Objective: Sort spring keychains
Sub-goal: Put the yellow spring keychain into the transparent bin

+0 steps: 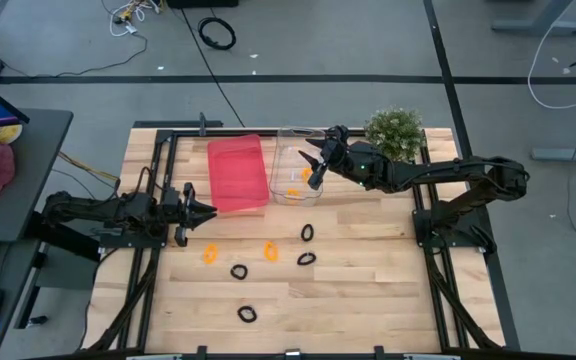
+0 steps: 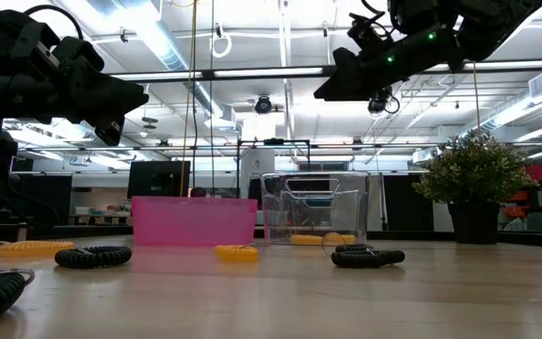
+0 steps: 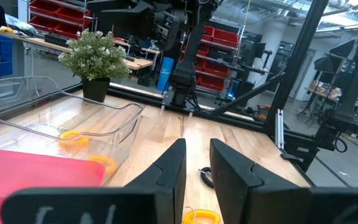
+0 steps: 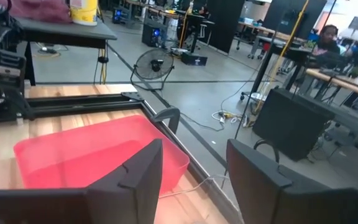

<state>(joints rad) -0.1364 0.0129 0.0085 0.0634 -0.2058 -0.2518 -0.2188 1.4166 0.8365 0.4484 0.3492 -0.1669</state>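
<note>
Two orange spring keychains and several black ones lie flat on the wooden table. Two more orange ones lie on the floor of the clear bin. The pink bin stands beside it. My right gripper hovers open over the clear bin and holds nothing; its wrist view looks past the fingers at the pink bin. My left gripper waits near the pink bin's near left corner, its fingers a narrow gap apart.
A potted plant stands at the table's far right, just behind the right arm. Black frame rails run along the table's left and right sides. The near half of the table, around the loose keychains, has bare wood. A person sits far off in the room.
</note>
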